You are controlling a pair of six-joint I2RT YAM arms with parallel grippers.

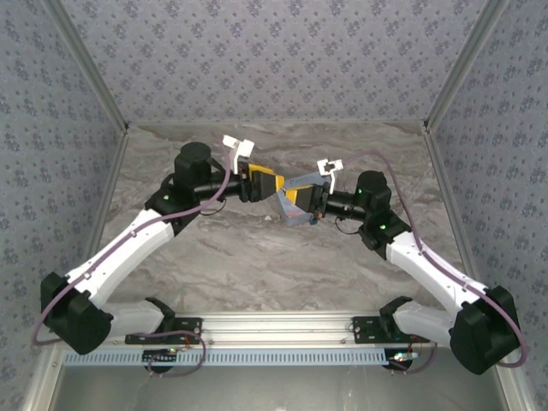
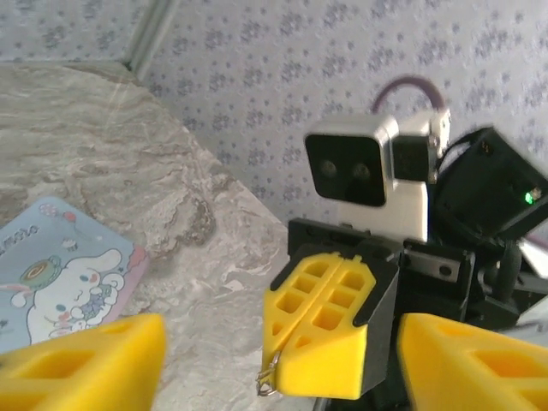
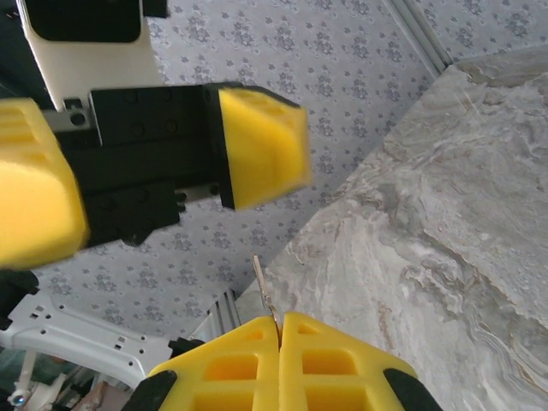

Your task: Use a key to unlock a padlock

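Key (image 3: pixel 263 289), thin metal sliver, clamped between closed yellow fingers of right gripper (image 3: pixel 278 327); left gripper (image 3: pixel 171 184) fingers spread apart.

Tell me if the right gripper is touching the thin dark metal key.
Touching. Right wrist view: right gripper pinches thin metal key between closed fingers.

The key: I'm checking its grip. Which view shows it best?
Right wrist: the key sticks up clearly from the shut right gripper. Left wrist shows a thin sliver at that gripper's tip; top external, too small to tell.
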